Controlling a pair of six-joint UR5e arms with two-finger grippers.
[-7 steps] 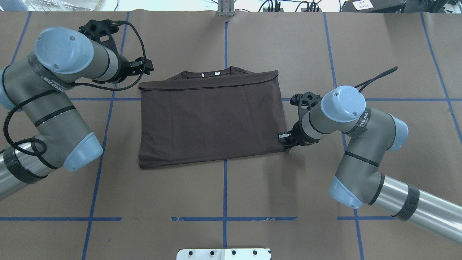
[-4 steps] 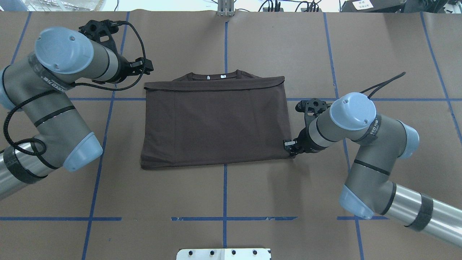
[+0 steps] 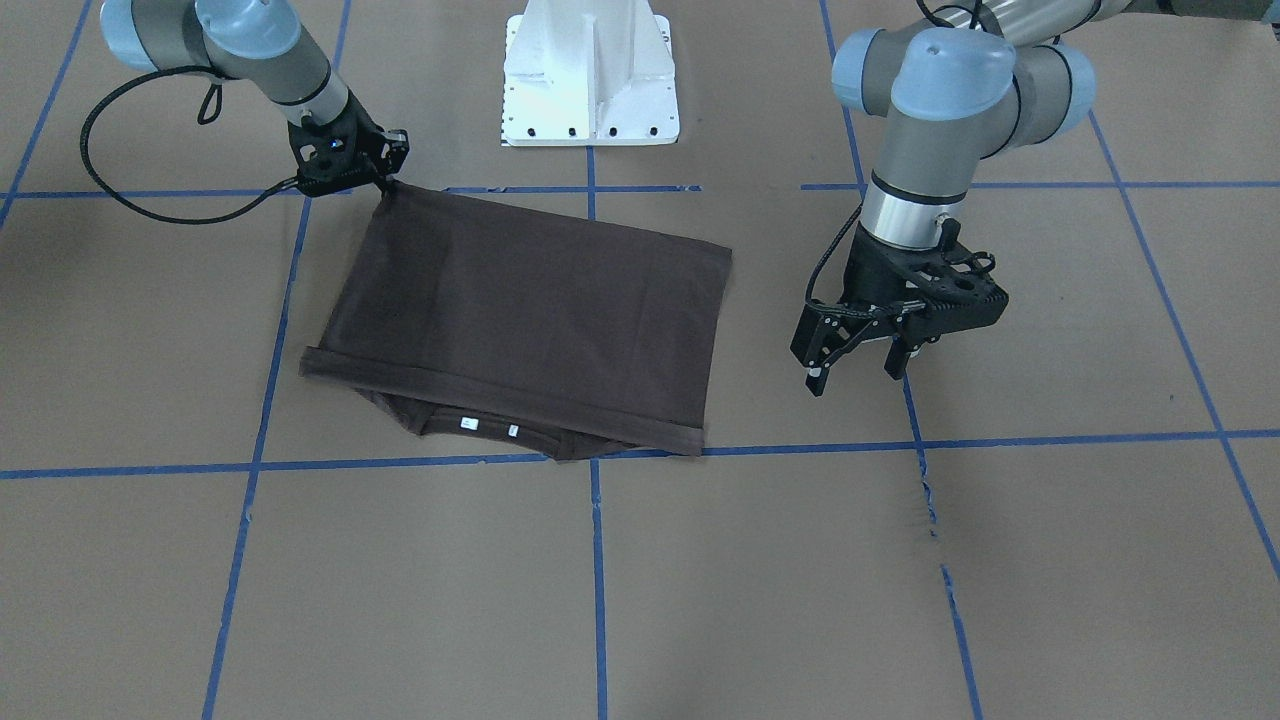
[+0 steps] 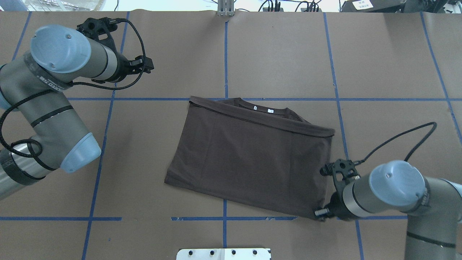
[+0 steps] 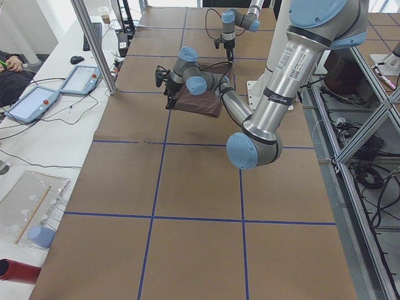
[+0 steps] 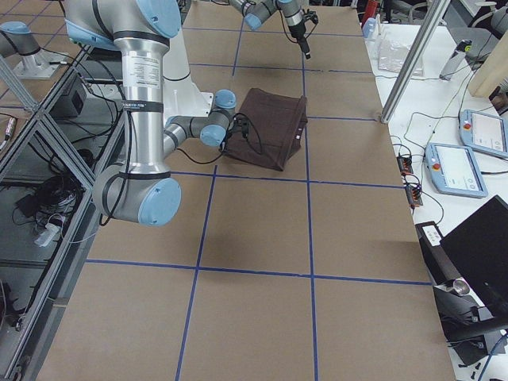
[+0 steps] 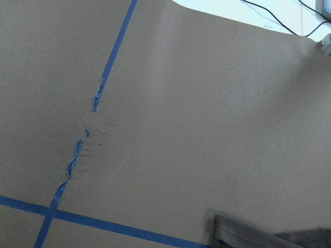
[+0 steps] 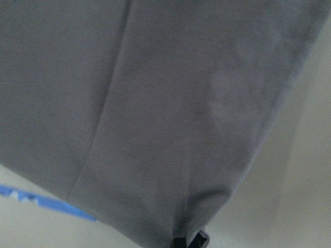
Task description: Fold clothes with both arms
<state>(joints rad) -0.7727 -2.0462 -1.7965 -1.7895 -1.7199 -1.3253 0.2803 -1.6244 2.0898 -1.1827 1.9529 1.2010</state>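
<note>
The dark brown T-shirt [image 4: 252, 159] lies folded into a rectangle on the brown paper table, turned askew, with its collar and white labels [image 4: 261, 109] on the far side. My right gripper [image 4: 319, 213] is shut on the shirt's near right corner, low at the table; the front-facing view shows it [image 3: 378, 182] pinching that corner of the T-shirt [image 3: 530, 310]. The right wrist view is filled with the shirt's fabric [image 8: 155, 103]. My left gripper [image 4: 146, 66] is open and empty, well left of the shirt; in the front-facing view it [image 3: 855, 378] hangs over bare table.
The white pedestal base [image 3: 590, 70] stands at the near middle edge. Blue tape lines [image 4: 225, 54] grid the table. The left wrist view shows bare paper with torn tape [image 7: 77, 150]. Cables lie along the far edge [image 4: 288, 5]. Pendants sit on a side bench [image 5: 37, 103].
My right gripper has pulled the shirt's corner toward the robot and to the right, dragging and turning the whole shirt clockwise. The left arm has barely moved.
</note>
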